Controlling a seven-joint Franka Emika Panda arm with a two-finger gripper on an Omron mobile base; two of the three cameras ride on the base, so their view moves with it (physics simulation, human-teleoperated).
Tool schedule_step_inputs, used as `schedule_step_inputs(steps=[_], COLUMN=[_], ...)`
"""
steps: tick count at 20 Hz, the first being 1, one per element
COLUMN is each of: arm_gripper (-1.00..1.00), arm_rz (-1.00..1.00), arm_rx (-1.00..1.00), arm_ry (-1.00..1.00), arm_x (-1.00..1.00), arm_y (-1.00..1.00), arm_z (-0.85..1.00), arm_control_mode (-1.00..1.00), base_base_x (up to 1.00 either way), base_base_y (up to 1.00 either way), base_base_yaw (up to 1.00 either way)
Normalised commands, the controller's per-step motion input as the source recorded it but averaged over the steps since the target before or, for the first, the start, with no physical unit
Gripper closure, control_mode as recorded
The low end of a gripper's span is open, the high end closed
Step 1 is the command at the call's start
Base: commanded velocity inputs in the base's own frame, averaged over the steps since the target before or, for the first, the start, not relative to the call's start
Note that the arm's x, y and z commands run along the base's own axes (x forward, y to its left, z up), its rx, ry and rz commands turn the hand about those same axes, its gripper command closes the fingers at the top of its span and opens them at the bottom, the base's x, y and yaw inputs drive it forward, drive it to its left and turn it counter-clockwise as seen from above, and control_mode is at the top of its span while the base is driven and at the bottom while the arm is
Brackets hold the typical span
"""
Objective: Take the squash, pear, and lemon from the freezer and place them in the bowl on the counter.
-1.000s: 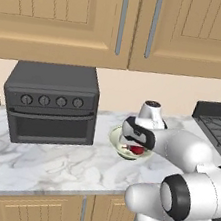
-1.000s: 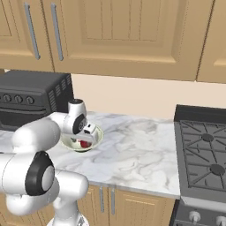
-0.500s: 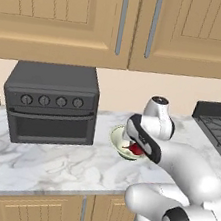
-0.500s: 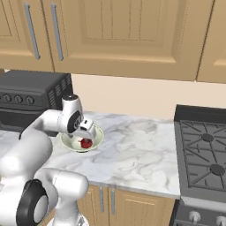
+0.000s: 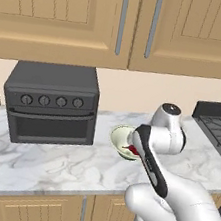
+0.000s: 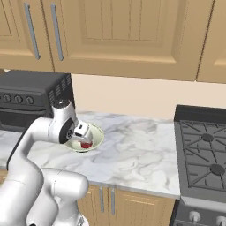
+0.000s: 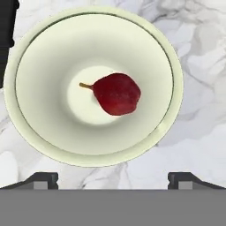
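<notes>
White marble-look counter (image 5: 48,163) runs beneath wooden wall cabinets, and on it the bowl (image 7: 26,66) is set just beside a dark toaster oven (image 5: 52,104). One red pear (image 7: 117,94) is seen lying on its side at the bottom of the bowl, stem pointing away from the broad end. Directly above it the gripper (image 7: 112,178) is held with its jaws spread wide and nothing between them. The pear is judged firm but smooth and rounded, light, and apt to roll or slip; it would best be taken across its broad belly, not by the thin stem. The bowl is judged light and easily nudged.
</notes>
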Motion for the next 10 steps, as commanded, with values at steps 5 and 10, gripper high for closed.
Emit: schedule_step_inputs(steps=[5, 10], arm_gripper=[-1.00, -1.00], arm_rz=[0.00, 0.00], arm_rx=[0.00, 0.00], arm_ry=[0.00, 0.00], arm_x=[-0.65, -0.58], arm_y=[-0.01, -0.02], arm_z=[0.50, 0.64], arm_control_mode=[-1.00, -1.00], base_base_x=[0.00, 0.00], base_base_y=[0.00, 0.00], base_base_yaw=[0.00, 0.00])
